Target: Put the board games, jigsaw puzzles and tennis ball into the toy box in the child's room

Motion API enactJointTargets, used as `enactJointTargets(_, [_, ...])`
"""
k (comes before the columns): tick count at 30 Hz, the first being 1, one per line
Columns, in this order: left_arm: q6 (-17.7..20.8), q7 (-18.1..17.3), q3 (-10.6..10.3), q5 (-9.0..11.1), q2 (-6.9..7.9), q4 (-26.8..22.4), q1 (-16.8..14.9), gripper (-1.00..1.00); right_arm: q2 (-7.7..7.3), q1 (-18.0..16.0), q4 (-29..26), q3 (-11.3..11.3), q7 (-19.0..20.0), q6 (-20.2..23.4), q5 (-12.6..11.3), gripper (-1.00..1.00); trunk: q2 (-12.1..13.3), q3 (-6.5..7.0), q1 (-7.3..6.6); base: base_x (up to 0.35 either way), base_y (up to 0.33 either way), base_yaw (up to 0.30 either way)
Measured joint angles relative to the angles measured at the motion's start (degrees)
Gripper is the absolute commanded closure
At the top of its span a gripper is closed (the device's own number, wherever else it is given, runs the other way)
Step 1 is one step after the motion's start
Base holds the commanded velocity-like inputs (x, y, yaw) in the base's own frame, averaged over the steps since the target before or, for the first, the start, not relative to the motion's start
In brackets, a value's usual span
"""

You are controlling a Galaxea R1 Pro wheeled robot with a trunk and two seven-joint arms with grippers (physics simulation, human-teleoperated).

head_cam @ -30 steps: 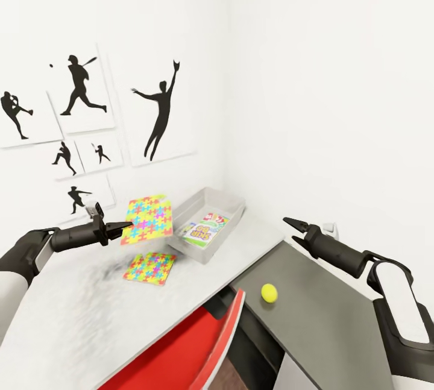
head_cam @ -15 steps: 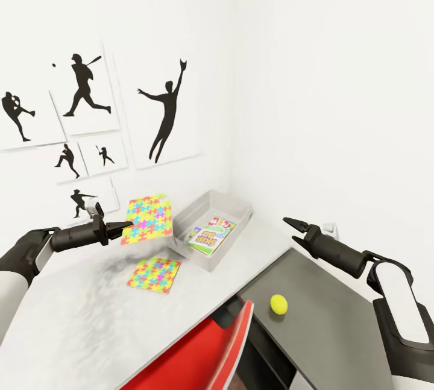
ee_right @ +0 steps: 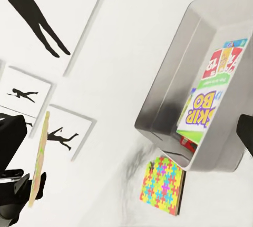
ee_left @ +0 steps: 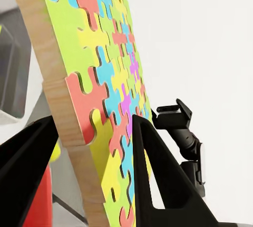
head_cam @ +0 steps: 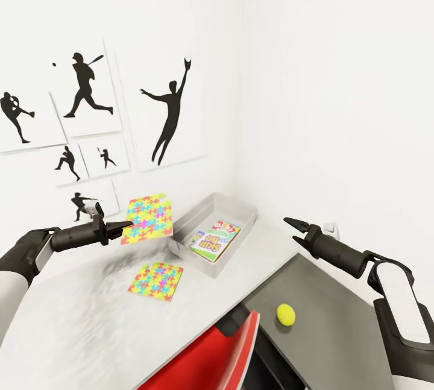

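Observation:
My left gripper (head_cam: 123,226) is shut on the edge of one jigsaw puzzle (head_cam: 147,217) and holds it tilted above the pale table (head_cam: 72,311), left of the toy box (head_cam: 241,209). In the left wrist view the fingers (ee_left: 158,174) clamp that puzzle (ee_left: 100,74). The other jigsaw puzzle (head_cam: 155,280) lies flat in front of the toy box. Board games (head_cam: 213,239) lie stacked inside the box, a green-edged one on top. The tennis ball (head_cam: 286,315) rests on the dark grey table section. My right gripper (head_cam: 290,227) hovers open, right of the box.
A red chair (head_cam: 211,354) is pushed in at the table's near edge, below the corner joint. White walls meet in a corner behind the toy box, and baseball silhouette pictures (head_cam: 172,110) hang on the left wall. The right wrist view shows the toy box (ee_right: 168,100) from above.
The whole head view has shifted, so the box, flat puzzle and ball sit further right in the picture. Both arms keep their pose; the puzzle stays held.

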Motion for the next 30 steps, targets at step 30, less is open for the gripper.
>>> enactJointTargets(30, [-0.1,-0.3,-0.1,0.0,0.00,0.0,0.0,1.00,0.07,0.0,0.0,0.1,0.0,0.2,0.0,-1.00,0.0,0.00,0.01,0.014,0.004,0.024])
